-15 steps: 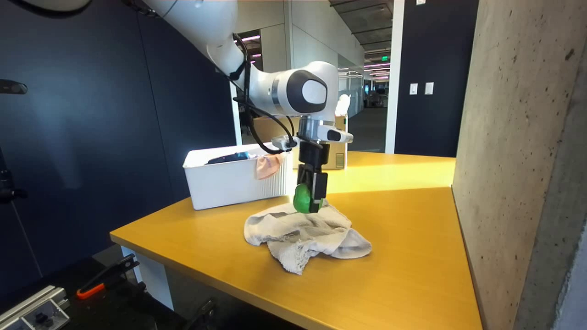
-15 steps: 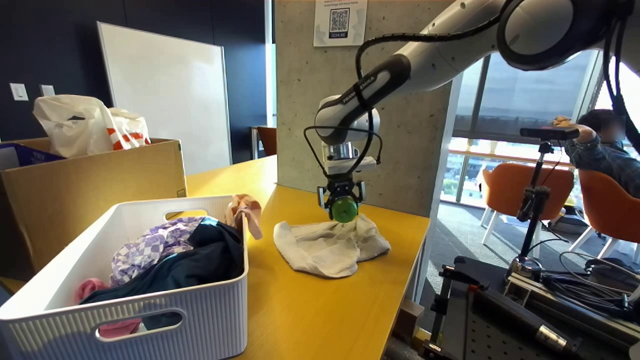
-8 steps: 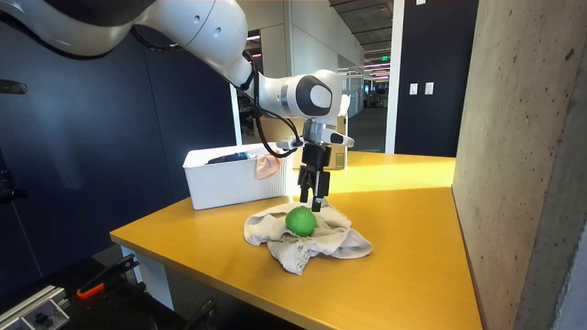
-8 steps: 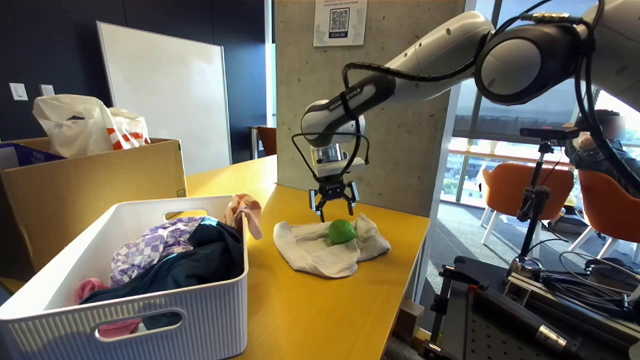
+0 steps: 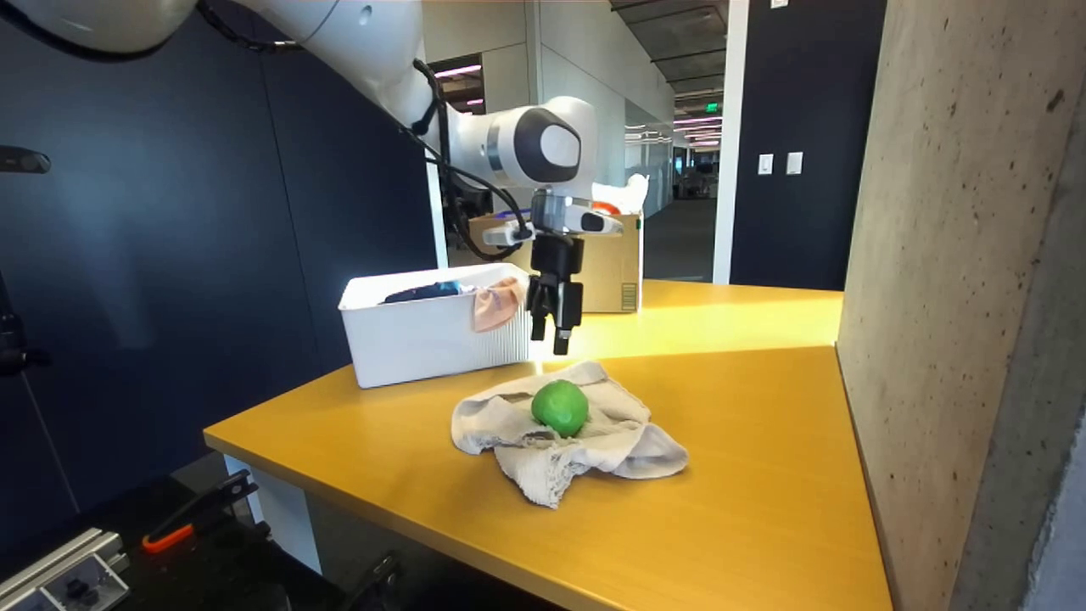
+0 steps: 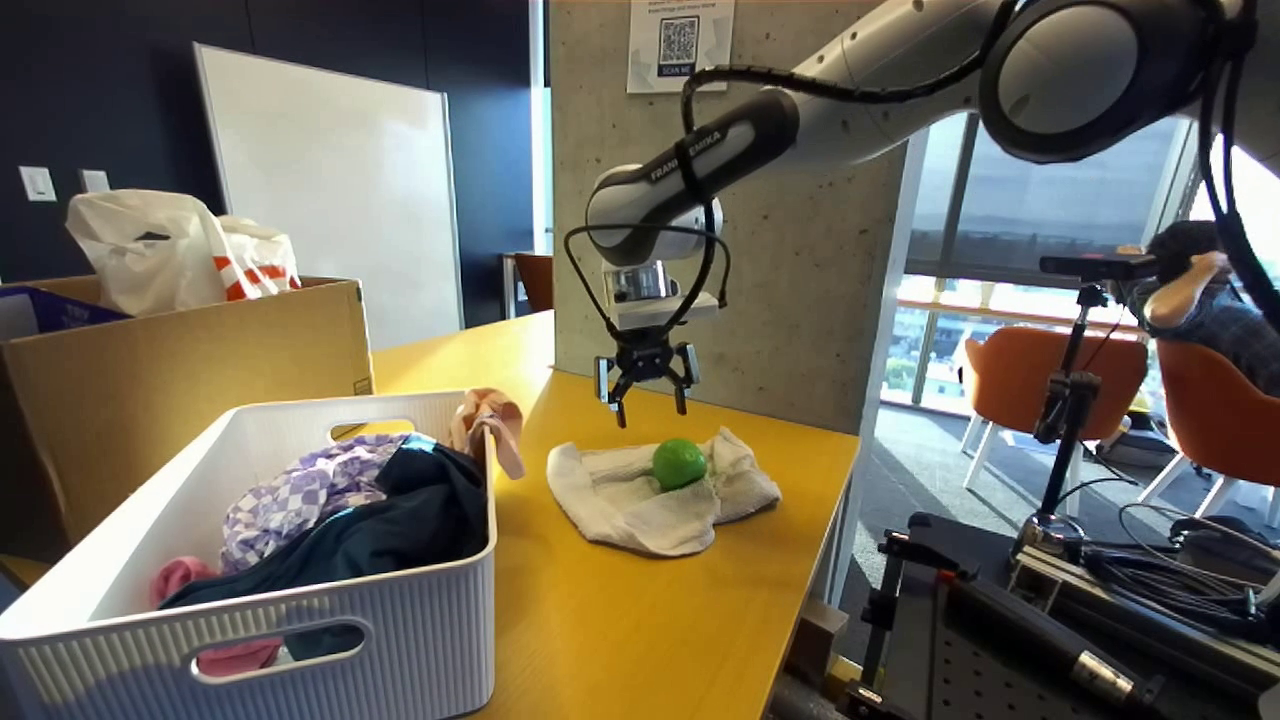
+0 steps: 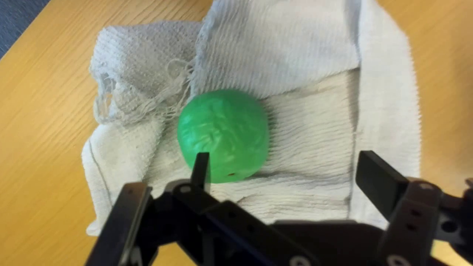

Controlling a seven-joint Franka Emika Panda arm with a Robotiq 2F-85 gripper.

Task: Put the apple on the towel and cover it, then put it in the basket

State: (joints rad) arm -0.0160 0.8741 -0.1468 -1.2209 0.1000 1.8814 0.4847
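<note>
In an exterior view the end effector (image 6: 651,407) hangs, jaws wide apart, higher than the apple (image 6: 679,464), which rests on the towel (image 6: 640,518) on the surface (image 6: 620,630), right of the basket (image 6: 430,640).

The yellow wood-grained tabletop (image 5: 747,484) carries a rumpled off-white towel (image 6: 635,515) and, near it, a white basket (image 5: 424,348). Behind the basket, a cardboard box (image 5: 612,270) seems to stand on the tabletop too, its base partly hidden.
</note>
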